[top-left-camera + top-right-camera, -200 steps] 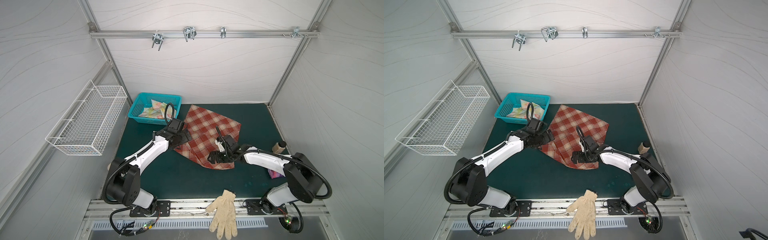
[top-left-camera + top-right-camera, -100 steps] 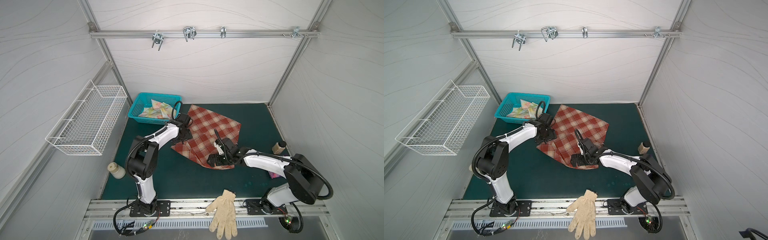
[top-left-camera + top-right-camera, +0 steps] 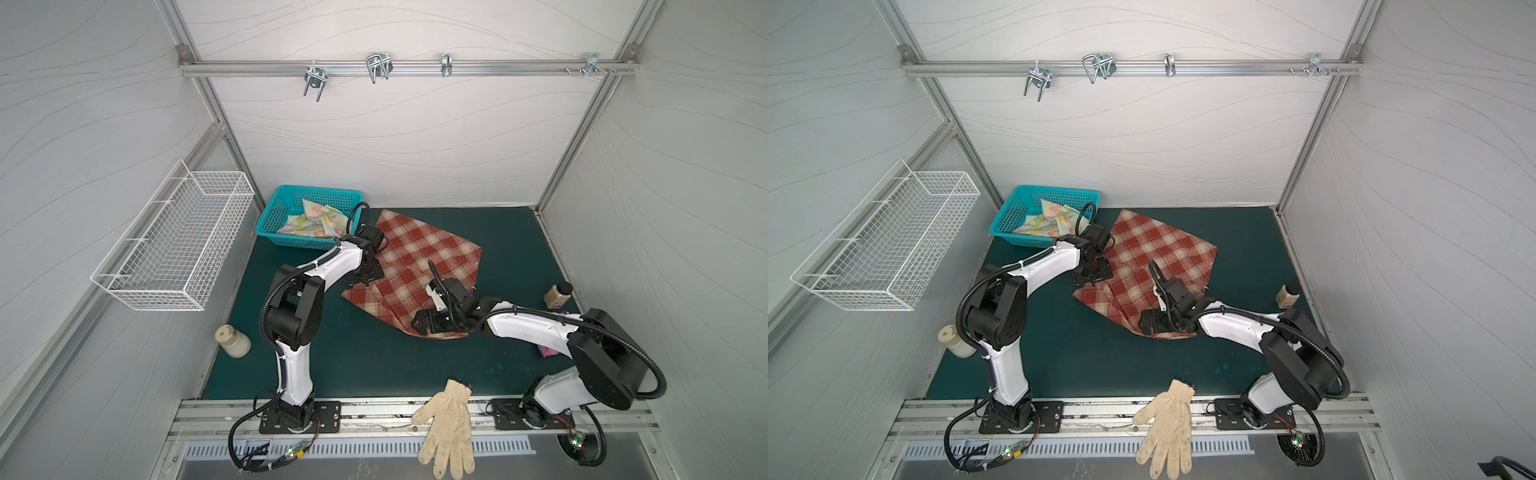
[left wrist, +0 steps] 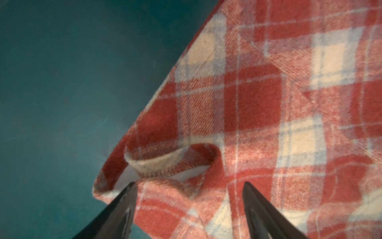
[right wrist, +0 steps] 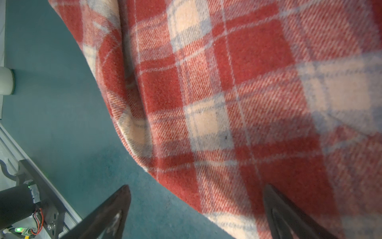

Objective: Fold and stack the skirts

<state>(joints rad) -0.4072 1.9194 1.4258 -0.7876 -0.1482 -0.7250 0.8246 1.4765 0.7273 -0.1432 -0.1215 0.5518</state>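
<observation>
A white-panelled booth encloses a dark green mat [image 3: 365, 357]. Toward the back and middle of it lies the thick rust-red and cream plaid skirt [image 3: 419, 262], spread mostly flat, with one flap lapped over along its near side. It looks heavy for cloth, soft and fuzzy. I judge it will drape rather than flutter, keep a fold once laid, and not slip easily. Its bulk calls for a deep bite at a corner or hem, not a shallow nip.

The left wrist view shows such a place: a corner curled up, baring a stitched hem and pale lining. The left gripper [image 4: 189, 184] straddles that curl with its jaws apart, one fingertip [image 4: 130, 190] at the cloth's edge and nothing pinched yet. The right gripper [image 5: 197, 187] is spread wide across the skirt's near edge, one finger above the mat and the other above the plaid, holding nothing.

The thin pastel yellow-blue flowered skirt [image 3: 316, 220] lies crumpled in the teal plastic basket [image 3: 320, 192] at the back left. It looks light and limp, and likely to slide when folded.
</observation>
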